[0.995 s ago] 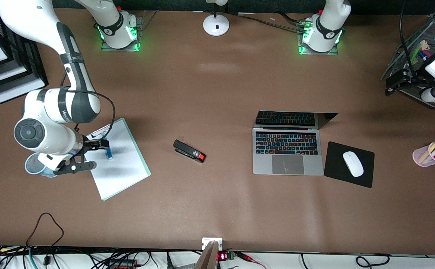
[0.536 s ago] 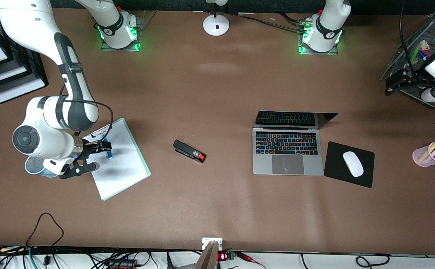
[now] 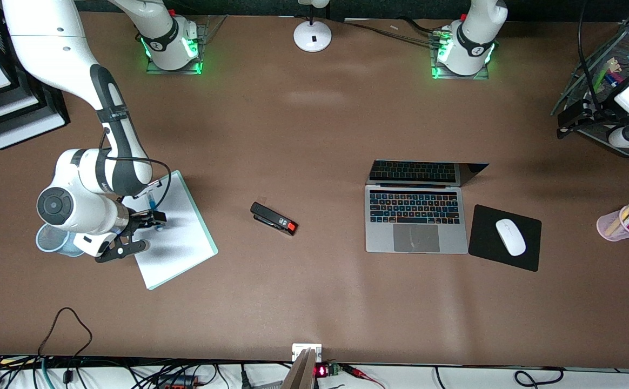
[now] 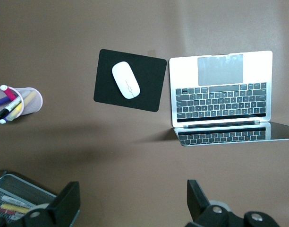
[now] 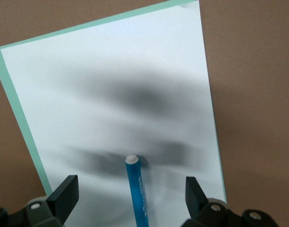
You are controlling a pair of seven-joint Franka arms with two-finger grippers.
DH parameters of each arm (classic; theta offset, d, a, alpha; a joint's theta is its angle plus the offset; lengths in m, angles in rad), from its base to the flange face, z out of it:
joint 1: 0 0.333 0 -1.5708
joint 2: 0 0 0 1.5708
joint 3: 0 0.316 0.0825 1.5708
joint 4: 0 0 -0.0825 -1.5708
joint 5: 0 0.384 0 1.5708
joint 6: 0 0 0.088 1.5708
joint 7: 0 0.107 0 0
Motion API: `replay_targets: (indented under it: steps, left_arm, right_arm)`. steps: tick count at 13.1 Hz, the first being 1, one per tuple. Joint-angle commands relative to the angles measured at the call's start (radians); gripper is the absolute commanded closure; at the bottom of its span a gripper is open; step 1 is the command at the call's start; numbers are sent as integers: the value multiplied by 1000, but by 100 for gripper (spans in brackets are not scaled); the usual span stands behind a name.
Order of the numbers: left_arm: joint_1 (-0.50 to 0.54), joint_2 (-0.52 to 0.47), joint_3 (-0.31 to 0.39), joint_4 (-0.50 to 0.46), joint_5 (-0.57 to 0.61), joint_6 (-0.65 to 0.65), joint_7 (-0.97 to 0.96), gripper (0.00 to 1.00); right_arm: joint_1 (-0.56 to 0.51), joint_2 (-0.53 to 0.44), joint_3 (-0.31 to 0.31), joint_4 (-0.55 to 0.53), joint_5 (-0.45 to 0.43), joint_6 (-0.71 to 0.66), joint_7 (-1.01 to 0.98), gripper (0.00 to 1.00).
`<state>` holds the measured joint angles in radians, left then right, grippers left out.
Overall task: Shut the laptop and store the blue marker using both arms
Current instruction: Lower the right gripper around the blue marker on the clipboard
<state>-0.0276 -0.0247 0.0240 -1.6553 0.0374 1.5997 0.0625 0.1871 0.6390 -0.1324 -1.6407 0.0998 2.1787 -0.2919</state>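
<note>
Lying on paper, blue marker, white-tipped

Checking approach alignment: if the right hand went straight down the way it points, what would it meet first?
Probably the blue marker, lying on the white pad between the open right hand fingers; depth is unclear.

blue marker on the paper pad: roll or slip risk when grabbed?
The blue marker looks round and smooth, so a nudge would probably roll it across the flat paper pad. It looks slim, stiff and light. The open right gripper straddles it, so closing squarely should limit slipping.
</note>
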Motion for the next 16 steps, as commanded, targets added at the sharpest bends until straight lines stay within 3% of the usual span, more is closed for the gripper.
replay_targets:
  steps: [1,2,4,8,13,16]
  left_arm:
    - [1,8,-6,29,21,-26,6,0]
    - [1,8,-6,31,21,-26,5,0]
    - [1,8,-6,31,21,-26,5,0]
    - [0,11,-6,31,19,-26,3,0]
    - [1,12,-6,28,19,-27,2,0]
    - [1,12,-6,25,19,-27,0,0]
  right_arm:
    - [-3,10,5,-11,20,10,-27,4]
    - [-3,13,5,-11,20,6,-27,4]
    - [-6,17,5,-17,20,6,-29,16]
    - [-6,28,5,-21,20,9,-29,16]
    - [-3,39,5,-21,18,9,-42,35]
    - [-5,45,5,-21,18,9,-52,38]
